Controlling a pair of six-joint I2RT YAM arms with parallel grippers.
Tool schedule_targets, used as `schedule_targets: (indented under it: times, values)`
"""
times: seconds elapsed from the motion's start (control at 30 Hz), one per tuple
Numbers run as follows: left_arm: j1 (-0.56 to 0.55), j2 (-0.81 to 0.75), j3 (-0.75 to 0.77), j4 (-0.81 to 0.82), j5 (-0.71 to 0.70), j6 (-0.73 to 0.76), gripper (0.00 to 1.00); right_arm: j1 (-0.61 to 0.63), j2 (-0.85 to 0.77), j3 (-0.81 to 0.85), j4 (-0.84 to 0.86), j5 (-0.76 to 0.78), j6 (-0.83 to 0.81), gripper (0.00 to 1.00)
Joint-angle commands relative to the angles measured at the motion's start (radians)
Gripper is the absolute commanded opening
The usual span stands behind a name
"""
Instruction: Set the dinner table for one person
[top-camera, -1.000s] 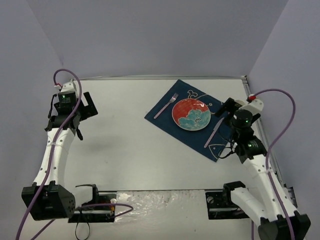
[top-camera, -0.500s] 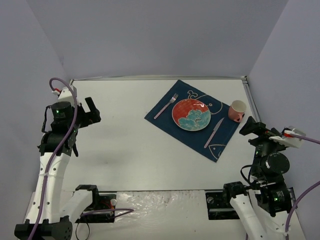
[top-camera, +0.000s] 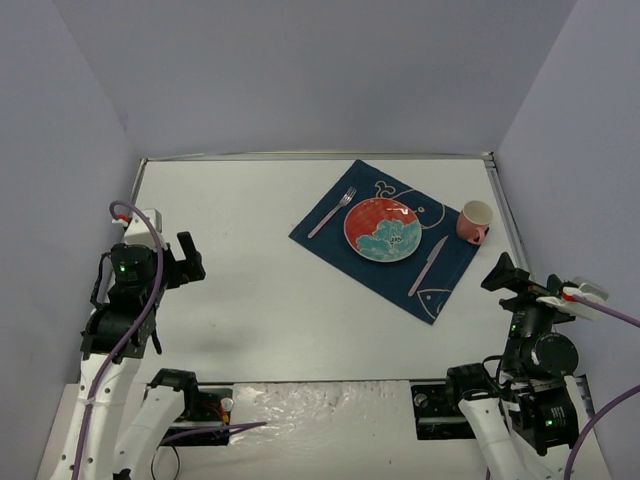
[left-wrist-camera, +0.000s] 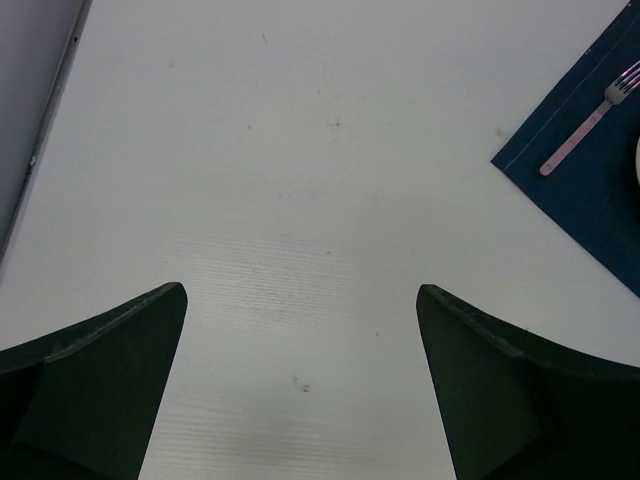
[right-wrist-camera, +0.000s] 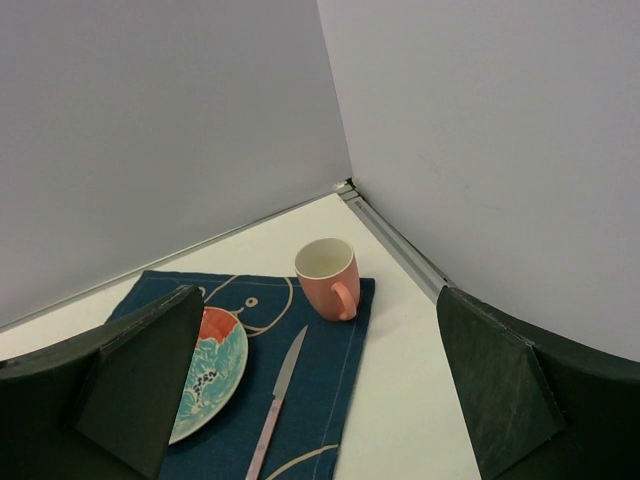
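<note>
Bench (top-camera: 260, 300): a large, flat, white rectangle, plain and matte (the left wrist view shows a few faint scuffs). It fills the floor of the enclosure, and the arm bases sit at its 6 o'clock edge.
Walls (top-camera: 300, 70): pale lavender, closing the bench in at 9, 12 and 3 o'clock.
Placemat (top-camera: 325, 238): dark blue cloth with white line drawings. It lies flat and turned on the diagonal, at about 2 o'clock from the bench's middle.
Plate (top-camera: 382, 228): round, red and teal, near the middle of the placemat.
Fork (top-camera: 332, 212): pale, on the placemat at 10 o'clock of the plate, just beside it and not touching.
Knife (top-camera: 428, 265): on the placemat at 4 o'clock of the plate, apart from it.
Mug (top-camera: 474, 221): pink outside and white inside, standing upright on the placemat's 3 o'clock corner.
Left pincer (left-wrist-camera: 300, 300): jaws wide apart and holding nothing. It is over bare bench on the 9 o'clock side, well apart from the placemat.
Right pincer (right-wrist-camera: 320, 292): jaws wide apart and empty. It is up off the bench at about 4 o'clock, facing the mug and knife.
</note>
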Motion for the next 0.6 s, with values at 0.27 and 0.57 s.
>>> schedule_targets:
  times: [0.27,0.57]
  values:
    - [0.001,0.022,-0.011,0.043,-0.095,0.01,0.97,-0.005,0.022,-0.016,0.061,-0.019,-0.053,1.0]
    - [0.021,0.026,-0.009,0.042,-0.102,0.01,0.97,-0.005,0.014,-0.016,0.062,-0.037,-0.047,1.0]
